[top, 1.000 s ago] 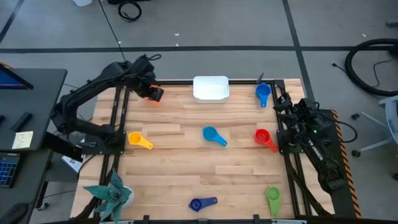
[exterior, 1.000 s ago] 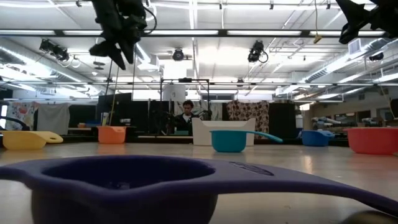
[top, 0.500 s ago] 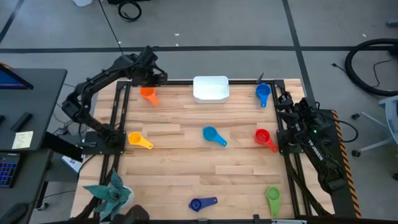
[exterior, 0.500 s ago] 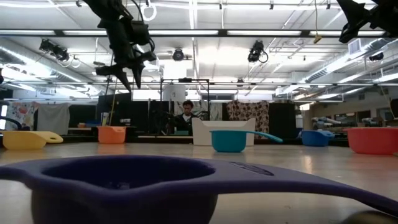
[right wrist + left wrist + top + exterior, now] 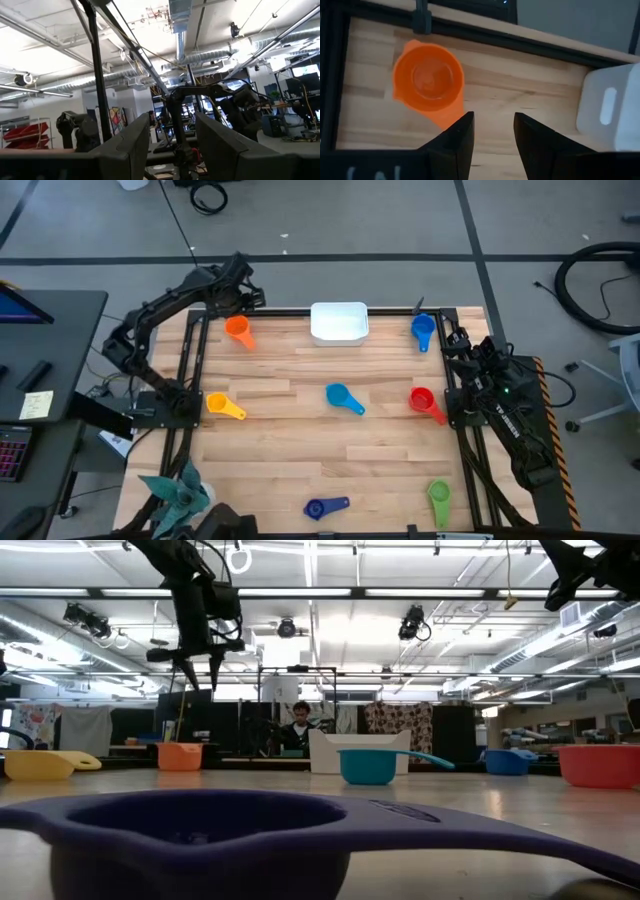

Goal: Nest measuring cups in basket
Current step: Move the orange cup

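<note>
Pale wood-plank table (image 5: 300, 430) is carrying seven round plastic measuring cups (image 5: 337, 397) scattered apart; white rounded basket (image 5: 339, 322) is sitting at far edge. Left gripper (image 5: 243, 297) is hovering spread over orange cup (image 5: 238, 330); right gripper (image 5: 172, 150) is idling parted at right edge.

Six measuring cups lie on the table — one each of orange (image 5: 237, 330), yellow (image 5: 222, 405), light blue (image 5: 341, 397), red (image 5: 424, 402), green (image 5: 439, 497), dark blue (image 5: 322, 507) — plus a seventh, medium blue (image 5: 423, 331). One white basket (image 5: 339, 323). One teal artificial plant (image 5: 180, 492). Two robot arms.
</note>
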Controlling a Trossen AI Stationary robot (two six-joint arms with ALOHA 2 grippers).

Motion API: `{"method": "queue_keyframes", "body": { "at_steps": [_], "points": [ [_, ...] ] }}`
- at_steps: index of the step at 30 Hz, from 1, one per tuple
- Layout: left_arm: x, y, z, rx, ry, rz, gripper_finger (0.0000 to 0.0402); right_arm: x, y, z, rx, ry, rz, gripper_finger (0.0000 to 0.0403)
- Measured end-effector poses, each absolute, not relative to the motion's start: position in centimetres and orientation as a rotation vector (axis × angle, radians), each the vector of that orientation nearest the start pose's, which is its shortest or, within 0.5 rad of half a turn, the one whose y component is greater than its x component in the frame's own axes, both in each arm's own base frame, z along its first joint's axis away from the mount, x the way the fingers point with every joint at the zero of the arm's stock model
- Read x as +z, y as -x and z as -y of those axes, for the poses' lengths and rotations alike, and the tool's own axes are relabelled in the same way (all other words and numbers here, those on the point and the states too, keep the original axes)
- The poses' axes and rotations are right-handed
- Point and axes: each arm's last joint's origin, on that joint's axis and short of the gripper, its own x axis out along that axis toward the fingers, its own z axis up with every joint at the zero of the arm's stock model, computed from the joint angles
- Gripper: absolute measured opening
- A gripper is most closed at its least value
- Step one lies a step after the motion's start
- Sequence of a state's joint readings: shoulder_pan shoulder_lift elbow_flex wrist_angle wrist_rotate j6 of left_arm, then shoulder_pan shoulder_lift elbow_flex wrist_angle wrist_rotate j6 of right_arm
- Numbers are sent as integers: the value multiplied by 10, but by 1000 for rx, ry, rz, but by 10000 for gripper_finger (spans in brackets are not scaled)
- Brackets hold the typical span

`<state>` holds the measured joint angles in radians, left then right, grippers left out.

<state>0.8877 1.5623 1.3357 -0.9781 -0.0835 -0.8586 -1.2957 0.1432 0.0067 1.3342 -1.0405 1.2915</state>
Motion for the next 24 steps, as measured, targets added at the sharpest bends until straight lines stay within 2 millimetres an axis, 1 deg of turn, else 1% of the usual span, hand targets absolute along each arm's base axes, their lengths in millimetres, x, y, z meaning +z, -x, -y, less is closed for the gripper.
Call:
{"method": "queue_keyframes", "body": {
  "at_steps": [4,9,15,24],
  "points": [
    [269,-198,-239,1333,1185,-797,142,244,-35,32,98,-162,484,165],
    [252,-207,-243,1374,1141,-868,142,244,-35,32,99,-162,484,165],
    [236,-211,-250,1427,1124,-919,142,244,-35,32,98,-162,484,165],
    [220,-214,-255,1498,1122,-955,142,244,-35,32,98,-165,484,165]
  ]
}}
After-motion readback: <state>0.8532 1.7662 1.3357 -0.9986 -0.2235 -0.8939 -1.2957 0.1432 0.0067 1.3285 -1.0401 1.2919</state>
